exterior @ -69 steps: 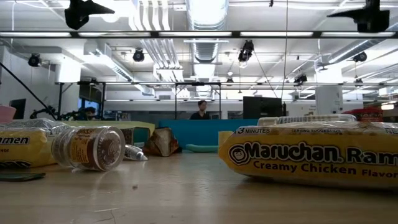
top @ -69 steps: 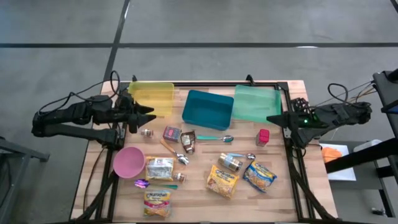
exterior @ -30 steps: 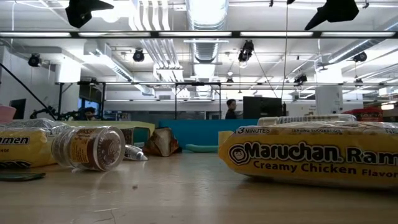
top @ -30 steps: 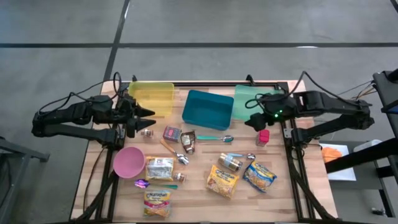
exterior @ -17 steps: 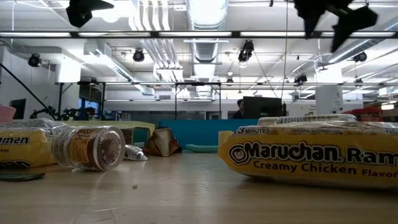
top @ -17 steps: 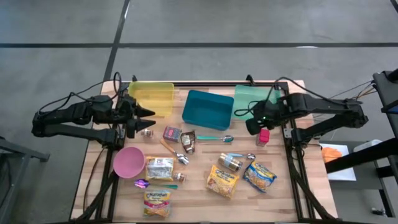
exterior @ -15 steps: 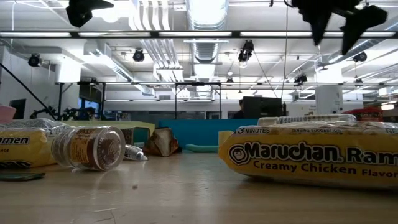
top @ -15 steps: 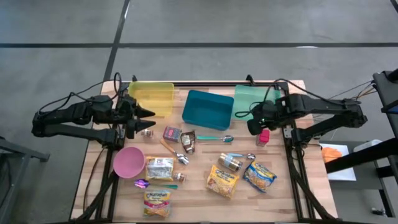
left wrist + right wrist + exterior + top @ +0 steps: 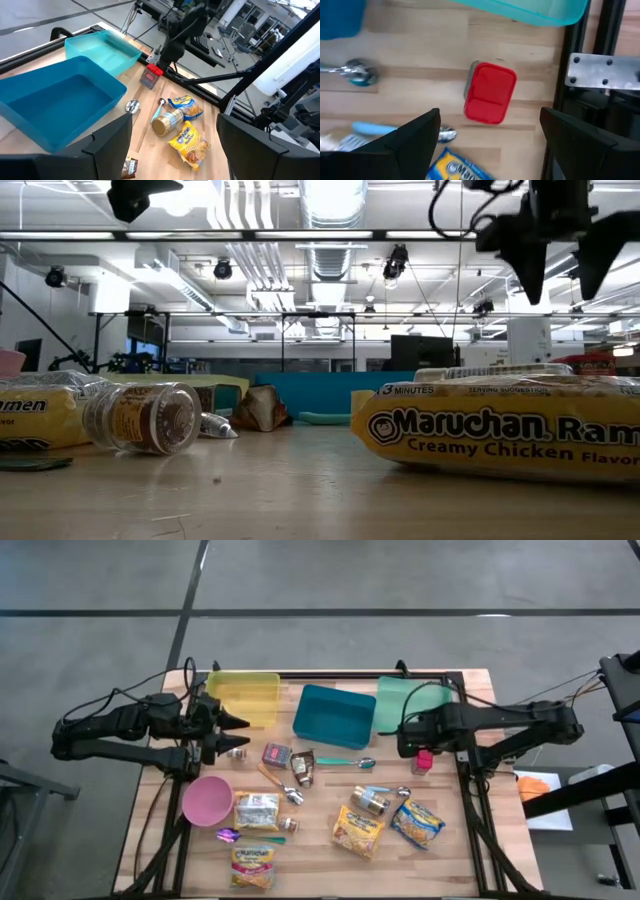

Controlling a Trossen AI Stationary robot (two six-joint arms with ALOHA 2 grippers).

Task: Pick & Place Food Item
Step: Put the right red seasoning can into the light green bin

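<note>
**Right arm reached in, left arm parked**

Right gripper (image 9: 418, 747) points straight down over the table's right side, arm stretched in from the right edge, fingers (image 9: 527, 265) spread wide, nothing between them. Left gripper (image 9: 238, 730) sits at the table's left edge, pointing roughly level toward the middle, fingers (image 9: 107, 145) apart, empty.

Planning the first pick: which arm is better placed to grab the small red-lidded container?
Right. The right gripper hangs open, pointing down, right beside the red-lidded container; its wrist view looks straight down onto it. The left gripper waits across the table near the yellow bin.
</note>
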